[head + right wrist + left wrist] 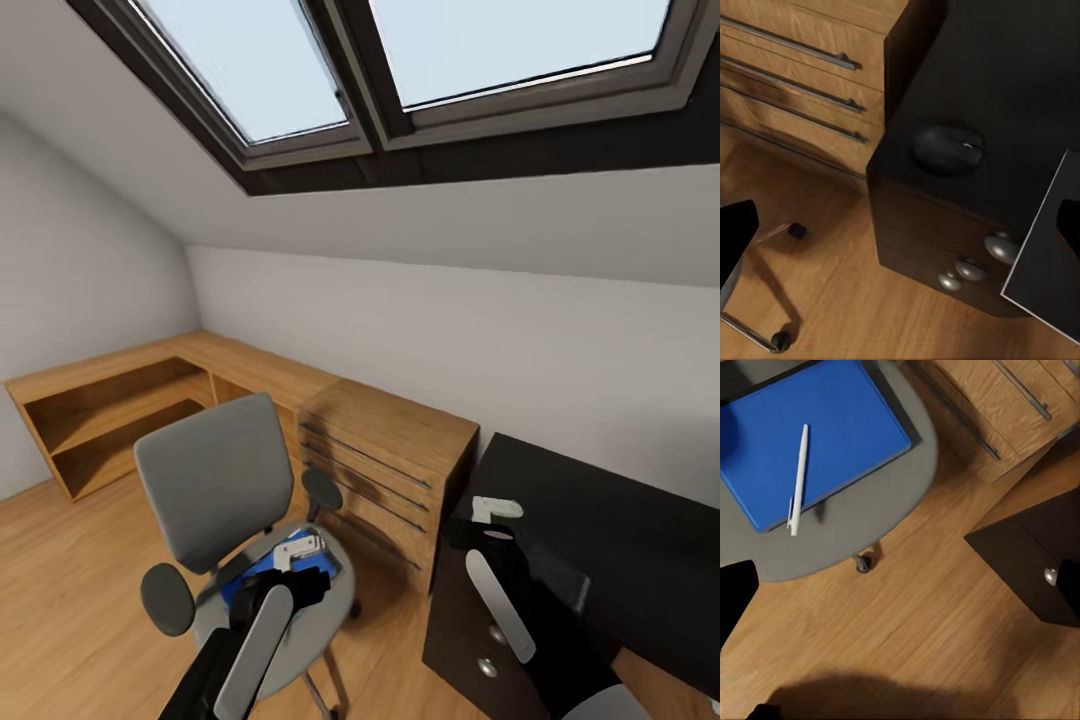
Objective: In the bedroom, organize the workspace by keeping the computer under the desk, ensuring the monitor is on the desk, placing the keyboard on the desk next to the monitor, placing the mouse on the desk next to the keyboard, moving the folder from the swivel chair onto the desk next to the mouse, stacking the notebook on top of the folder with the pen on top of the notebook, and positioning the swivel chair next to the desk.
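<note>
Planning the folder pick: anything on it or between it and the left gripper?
Yes: the pen lies on the folder, which rests on the swivel chair seat. Nothing visible stands between them and the left gripper above.

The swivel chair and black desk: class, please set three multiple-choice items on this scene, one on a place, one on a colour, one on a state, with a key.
1. Where does the pen lie?
A. on the folder on the swivel chair seat
B. on the floor
C. on the desk

2. What colour is the folder?
A. red
B. bright blue
C. green

3. What state is the mouse in?
A. held in a gripper
B. resting free on the desk top
C. lying on the floor

Key: 1 A, the left wrist view shows the white pen across the folder on the swivel chair; 2 B, its cover is plainly blue; 3 B, the right wrist view shows it alone on the desk, above the silver knobs.
</note>
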Controlling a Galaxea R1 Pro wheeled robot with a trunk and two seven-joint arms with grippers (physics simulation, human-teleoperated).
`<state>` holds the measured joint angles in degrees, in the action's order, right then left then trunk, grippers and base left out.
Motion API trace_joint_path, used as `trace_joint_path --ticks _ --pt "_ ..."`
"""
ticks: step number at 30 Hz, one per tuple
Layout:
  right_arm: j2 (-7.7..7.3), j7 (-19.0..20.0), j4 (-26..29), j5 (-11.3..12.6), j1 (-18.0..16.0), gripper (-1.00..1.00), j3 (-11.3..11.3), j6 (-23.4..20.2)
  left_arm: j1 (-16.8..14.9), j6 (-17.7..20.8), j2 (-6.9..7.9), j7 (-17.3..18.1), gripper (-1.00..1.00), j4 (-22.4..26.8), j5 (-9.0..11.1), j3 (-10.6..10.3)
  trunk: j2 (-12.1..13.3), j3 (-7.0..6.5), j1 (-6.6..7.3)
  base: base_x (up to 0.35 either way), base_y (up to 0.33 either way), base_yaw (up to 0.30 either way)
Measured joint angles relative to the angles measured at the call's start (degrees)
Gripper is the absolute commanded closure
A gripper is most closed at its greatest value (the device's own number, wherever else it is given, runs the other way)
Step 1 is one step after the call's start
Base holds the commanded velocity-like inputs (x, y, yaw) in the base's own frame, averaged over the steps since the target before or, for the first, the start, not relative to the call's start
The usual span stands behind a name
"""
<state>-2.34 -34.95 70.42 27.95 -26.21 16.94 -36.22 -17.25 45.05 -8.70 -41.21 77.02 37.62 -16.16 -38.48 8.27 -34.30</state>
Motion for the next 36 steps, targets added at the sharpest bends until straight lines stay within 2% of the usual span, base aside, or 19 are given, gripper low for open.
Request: trace_joint_path --ticks 6,19,27,29,33,35,36 --pt "-0.05 0.1 -0.2 0.0 0.0 -1.0 0.0 0.0 0.0 0.0 0.0 -0.1 -1.0 0.0 0.0 -0.9 0.0 0.03 -0.01 0.254 0.0 0.009" --pt "-0.15 0.1 -1.5 -0.2 0.0 -1.0 0.0 0.2 0.0 0.0 0.0 -0.3 -1.0 0.0 0.0 -1.0 0.0 0.03 -0.02 0.074 0.0 0.001" --pt "-0.34 0.7 -2.3 -1.9 0.0 -1.0 -0.1 2.4 0.0 -0.2 0.0 -0.2 -1.0 0.0 0.1 -1.0 0.0 0.03 -0.02 0.092 0.0 0.0" --pt "-0.41 1.3 -3.2 -2.4 0.0 -1.0 -0.2 2.7 0.0 -0.2 0.0 -0.3 -1.0 0.0 0.2 -1.0 0.0 0.03 -0.02 0.029 0.0 0.0" --pt "-0.88 5.3 -9.0 -3.3 -0.9 -1.0 -0.5 3.1 0.0 -0.2 0.0 -0.3 -1.0 0.0 0.1 -1.0 0.0 0.03 -0.03 0.013 0.0 0.0" --pt "-1.1 6.9 -11.8 -3.5 -2.4 -1.0 -0.5 3.3 0.0 -0.2 0.0 -0.4 -1.0 0.0 0.1 -1.0 0.0 0.03 -0.03 0.006 0.0 0.0" --pt "-1.35 8.1 -14.7 -3.7 -4.6 -1.0 -0.5 3.6 0.0 -0.2 0.01 -0.4 -1.0 0.0 0.1 -1.0 0.0 0.02 -0.03 0.004 0.0 0.0"
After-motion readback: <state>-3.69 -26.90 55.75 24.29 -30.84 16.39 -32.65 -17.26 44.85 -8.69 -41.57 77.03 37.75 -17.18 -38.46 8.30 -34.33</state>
